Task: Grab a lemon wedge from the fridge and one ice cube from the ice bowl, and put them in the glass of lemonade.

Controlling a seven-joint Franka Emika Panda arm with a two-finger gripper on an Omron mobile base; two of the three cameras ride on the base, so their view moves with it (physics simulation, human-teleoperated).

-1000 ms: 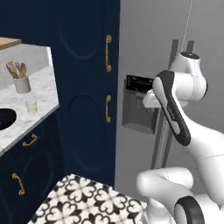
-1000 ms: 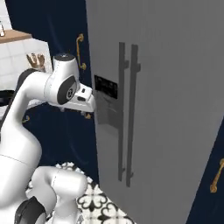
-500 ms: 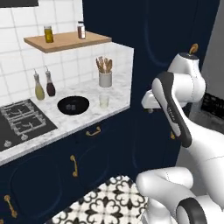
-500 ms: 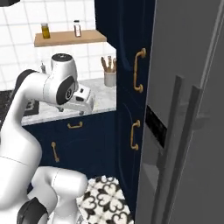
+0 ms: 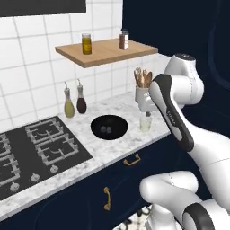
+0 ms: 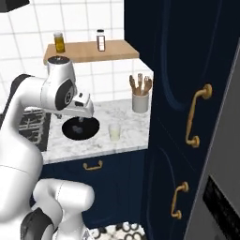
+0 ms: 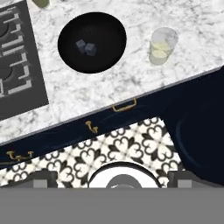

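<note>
With jaws wide and empty, the gripper (image 6: 80, 123) hung short of the bowl (image 7: 72, 54) at upper left, probably for descending onto one ice cube (image 7: 90, 49).

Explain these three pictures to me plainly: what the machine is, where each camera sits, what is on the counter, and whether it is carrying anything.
The machine is a white robot arm on a base that drives around a simulated kitchen. Two pictures come from cameras on that base, behind the arm to its left and right. The third comes from a camera on its hand, looking down at the marble counter.

On the counter lie a black ice bowl holding two ice cubes, a glass of lemonade beside it, a white cup of wooden utensils, two bottles and a gas hob. Two jars stand on a wooden shelf above.

Its jaws are open and carry nothing.
</note>
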